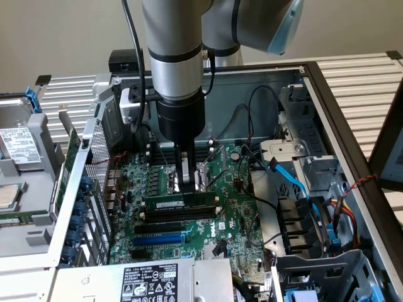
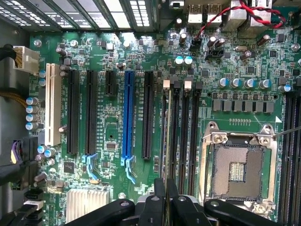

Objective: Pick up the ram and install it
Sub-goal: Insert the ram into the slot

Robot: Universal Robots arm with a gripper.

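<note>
Green ram (image 1: 179,204) upright at the memory slots (image 1: 165,228), directly under the hand (image 1: 186,187), tight in its grip.

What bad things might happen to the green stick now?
1. The jaws are shut on the ram, holding it upright at the memory slots. If it sits a little crooked, a push may bend it or jam it.
2. The bare processor socket lies right beside those slots. If the ram slipped, it might land there and hurt the tiny contacts.
</note>
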